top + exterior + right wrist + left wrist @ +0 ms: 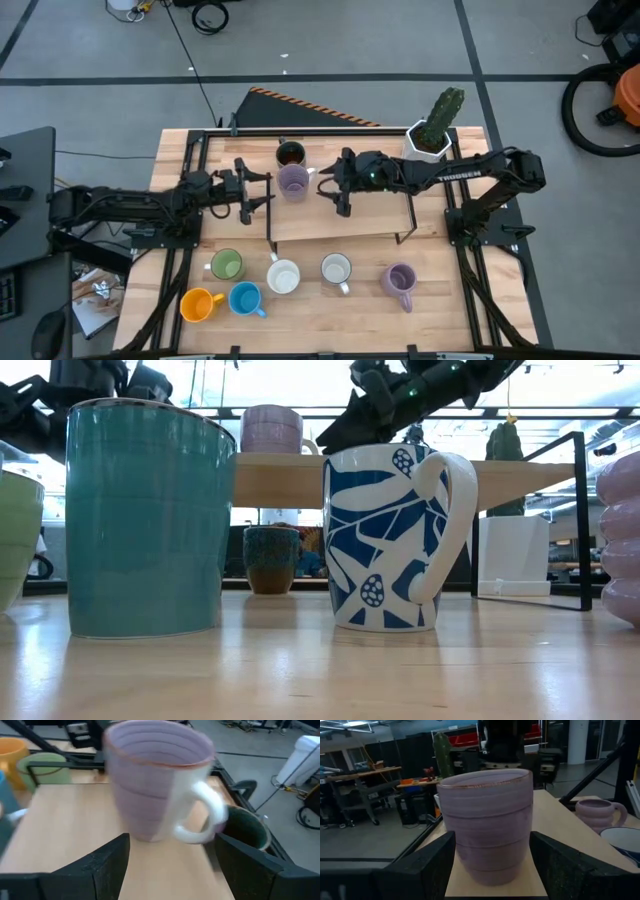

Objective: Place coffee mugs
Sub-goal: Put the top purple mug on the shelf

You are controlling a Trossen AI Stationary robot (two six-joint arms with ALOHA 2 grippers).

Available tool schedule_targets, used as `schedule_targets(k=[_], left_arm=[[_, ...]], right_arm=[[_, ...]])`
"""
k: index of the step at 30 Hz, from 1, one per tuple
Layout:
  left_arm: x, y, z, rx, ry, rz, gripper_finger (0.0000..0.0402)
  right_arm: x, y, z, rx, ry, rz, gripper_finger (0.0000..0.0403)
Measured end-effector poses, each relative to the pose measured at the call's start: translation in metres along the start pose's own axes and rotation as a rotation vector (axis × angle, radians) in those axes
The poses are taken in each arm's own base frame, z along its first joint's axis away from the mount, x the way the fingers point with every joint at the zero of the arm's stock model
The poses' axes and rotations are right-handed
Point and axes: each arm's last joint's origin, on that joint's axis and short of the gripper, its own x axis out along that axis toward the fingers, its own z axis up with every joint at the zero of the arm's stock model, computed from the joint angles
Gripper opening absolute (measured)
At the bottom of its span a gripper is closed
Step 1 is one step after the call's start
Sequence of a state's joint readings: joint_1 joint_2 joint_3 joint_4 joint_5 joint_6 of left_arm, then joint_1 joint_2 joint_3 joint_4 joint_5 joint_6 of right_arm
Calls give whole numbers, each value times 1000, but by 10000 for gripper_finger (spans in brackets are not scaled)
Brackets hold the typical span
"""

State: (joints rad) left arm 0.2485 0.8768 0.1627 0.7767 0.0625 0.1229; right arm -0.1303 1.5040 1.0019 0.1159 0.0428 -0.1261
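A lavender mug (293, 182) stands upright on the raised wooden shelf (340, 222), its white handle (200, 817) turned toward my right gripper. My left gripper (268, 191) is open just left of the mug, its fingers (427, 865) short of the mug's sides (487, 827). My right gripper (328, 190) is open just right of it, its fingers (112, 862) on either side of the handle, not touching. A dark brown mug (290, 154) stands on the table behind the shelf. Green (227, 265), orange (199, 304), blue (245, 298), two white (284, 276) (336, 269) and a second lavender mug (400, 281) stand on the near table.
A white hexagonal pot with a green cactus (432, 130) stands at the far right corner of the shelf frame. The shelf's black legs (405, 215) and the frame rails (470, 270) border the work area. In the low view the blue mug (145, 520) and a blue-patterned white mug (390, 540) stand close.
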Motion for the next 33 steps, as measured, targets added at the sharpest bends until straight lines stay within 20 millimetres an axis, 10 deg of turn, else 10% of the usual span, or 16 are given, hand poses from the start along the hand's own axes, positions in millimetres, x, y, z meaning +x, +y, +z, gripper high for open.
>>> schedule_targets(k=[33], left_arm=[[7,-1,-3,-6,-31,-25,263]], right_arm=[[-1,-8,8,39,-80,152,279]])
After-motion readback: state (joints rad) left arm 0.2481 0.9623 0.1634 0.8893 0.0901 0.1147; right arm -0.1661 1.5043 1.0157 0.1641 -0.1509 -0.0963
